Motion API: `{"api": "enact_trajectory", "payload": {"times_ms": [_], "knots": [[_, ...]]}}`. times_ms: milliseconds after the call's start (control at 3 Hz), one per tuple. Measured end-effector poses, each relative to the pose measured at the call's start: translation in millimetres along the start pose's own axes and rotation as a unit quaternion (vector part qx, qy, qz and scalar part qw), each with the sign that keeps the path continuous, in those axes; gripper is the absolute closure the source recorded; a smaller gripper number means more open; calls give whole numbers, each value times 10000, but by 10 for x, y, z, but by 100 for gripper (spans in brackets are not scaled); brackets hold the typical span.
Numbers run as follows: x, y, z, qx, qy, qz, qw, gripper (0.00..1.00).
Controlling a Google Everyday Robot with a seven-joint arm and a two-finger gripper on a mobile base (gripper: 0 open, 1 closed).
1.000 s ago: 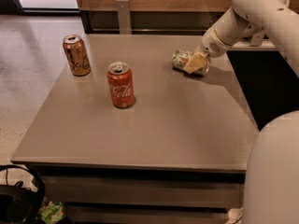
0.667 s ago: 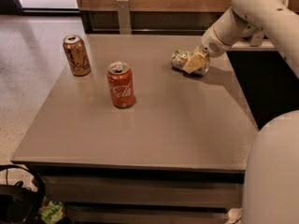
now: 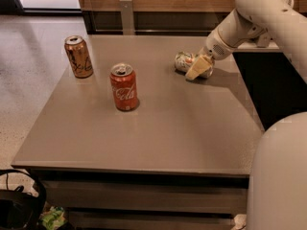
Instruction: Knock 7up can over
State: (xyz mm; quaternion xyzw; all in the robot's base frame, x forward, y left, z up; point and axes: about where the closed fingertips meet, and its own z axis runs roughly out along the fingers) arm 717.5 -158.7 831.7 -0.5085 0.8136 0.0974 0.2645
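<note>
White arm point(image 3: 261, 11) comes in from the top right and slopes down to the left, wrist point(image 3: 219, 46) angled downward. Tan gripper point(image 3: 195, 70) sits low at its end, well ahead of the rounded body point(image 3: 280, 176) bottom right.

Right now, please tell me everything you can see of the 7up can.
The 7up can is a silvery metal soda can with faint green markings. It lies on its side near the far right of the grey table, one end toward the left. The gripper seems to touch it and hides part.
</note>
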Motion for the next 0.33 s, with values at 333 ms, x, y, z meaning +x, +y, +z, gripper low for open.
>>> {"api": "enact_trajectory", "payload": {"times_ms": [333], "knots": [[0,0,0,0,0,0,10000,0]]}}
